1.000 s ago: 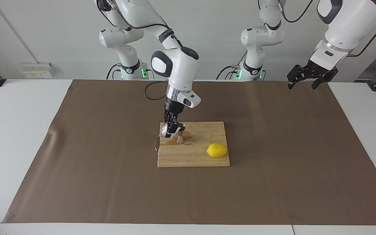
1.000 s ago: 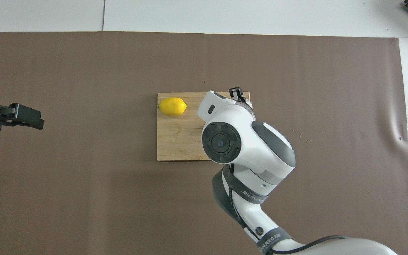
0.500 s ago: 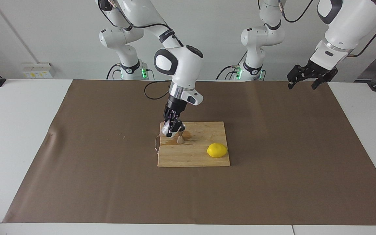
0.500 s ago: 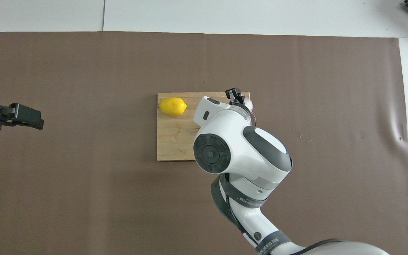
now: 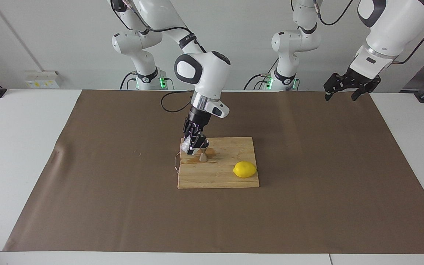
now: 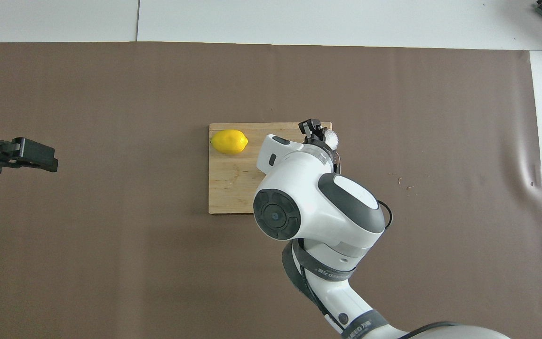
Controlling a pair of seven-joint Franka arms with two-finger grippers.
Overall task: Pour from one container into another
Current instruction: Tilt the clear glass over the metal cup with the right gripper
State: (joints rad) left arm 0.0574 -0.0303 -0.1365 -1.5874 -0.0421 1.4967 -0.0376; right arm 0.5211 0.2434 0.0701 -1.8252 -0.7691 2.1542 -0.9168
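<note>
Frosted glass cup [image 5: 186, 146] sits pinched in the right claw [image 5: 194, 144], apparently tilted, just over the steel jigger [image 5: 203, 156] standing on the wooden board [image 5: 219, 176] beside a lemon [image 5: 244, 169]. Left claw [image 5: 345, 88] waits spread above the counter's [image 5: 20, 154] edge.

Bright, even light falls from above; shadows under the cutting board [image 5: 218, 173] are soft; both views are sharp, without glare.

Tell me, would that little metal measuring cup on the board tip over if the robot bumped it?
Probably easily. The jigger is slim and hourglass-shaped, standing on a narrow base on the cutting board. It looks small and light. On its side, its round cones would likely roll in a curve.
</note>
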